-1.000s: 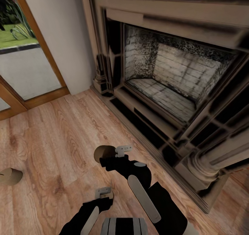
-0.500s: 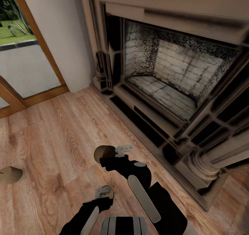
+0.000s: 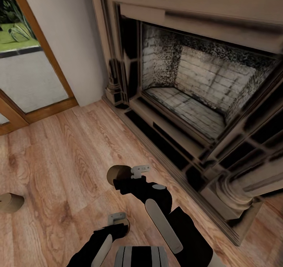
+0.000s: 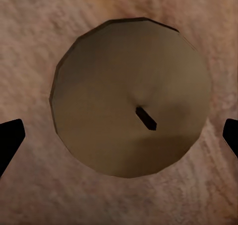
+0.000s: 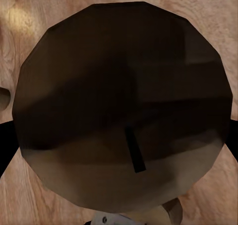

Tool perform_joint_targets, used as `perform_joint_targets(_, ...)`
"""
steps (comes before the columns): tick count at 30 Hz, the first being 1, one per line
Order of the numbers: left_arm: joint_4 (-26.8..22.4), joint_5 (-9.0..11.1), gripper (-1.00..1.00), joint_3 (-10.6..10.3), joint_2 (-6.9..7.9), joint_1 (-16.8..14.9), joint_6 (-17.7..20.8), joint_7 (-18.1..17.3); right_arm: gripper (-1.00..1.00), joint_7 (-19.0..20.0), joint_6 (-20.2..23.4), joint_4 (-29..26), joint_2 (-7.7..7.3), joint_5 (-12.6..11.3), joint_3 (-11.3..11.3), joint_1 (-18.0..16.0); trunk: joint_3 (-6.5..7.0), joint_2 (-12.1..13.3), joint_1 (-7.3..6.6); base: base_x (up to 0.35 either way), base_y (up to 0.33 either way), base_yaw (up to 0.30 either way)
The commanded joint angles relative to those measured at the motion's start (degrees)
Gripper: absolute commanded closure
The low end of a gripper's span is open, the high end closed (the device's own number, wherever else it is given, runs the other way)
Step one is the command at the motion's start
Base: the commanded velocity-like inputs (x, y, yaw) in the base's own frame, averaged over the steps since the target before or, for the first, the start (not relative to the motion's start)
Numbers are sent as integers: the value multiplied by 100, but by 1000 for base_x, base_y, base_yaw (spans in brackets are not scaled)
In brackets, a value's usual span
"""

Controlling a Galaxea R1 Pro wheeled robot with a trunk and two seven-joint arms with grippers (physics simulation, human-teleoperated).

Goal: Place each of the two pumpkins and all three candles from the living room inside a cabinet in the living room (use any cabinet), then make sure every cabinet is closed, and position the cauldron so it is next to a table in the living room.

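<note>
Head view: both arms hang over the plank floor (image 3: 59, 149) in front of the fireplace (image 3: 196, 98).

L gripper (image 3: 118, 218) – fingertips (image 4: 10, 140) spread wide, either side of a candle (image 4: 130, 97) seen top-down, wick up. Grip contact: cannot tell.

R gripper (image 3: 139, 170) – candle (image 5: 124, 106) sits between its fingers, close to the lens; whether it is clamped cannot be told.

Third candle (image 3: 10, 202) lies on the floor, well to the left of both arms.

From the head cam we look steeply down over both arms at the plank floor (image 3: 59, 161) beside the fireplace (image 3: 188, 98). Both wrist cams sit super close, each staring straight down onto a candle top, same floor underneath.
</note>
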Motion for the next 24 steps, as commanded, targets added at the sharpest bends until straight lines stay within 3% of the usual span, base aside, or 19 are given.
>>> perform_joint_targets(1,0,0,-100,2,0,0,2,0,100,0,0,0,0,4,1,0,0,0,0,132,0,0)
perform_joint_targets(10,1,0,-100,1,-8,0,-3,8,100,0,0,0,0,8,-1,0,0,0,0,97,0,0)
perform_joint_targets(24,0,0,-100,-3,-9,0,-3,9,100,10,0,0,0,1,-2,2,-199,-12,23,1,0,0)
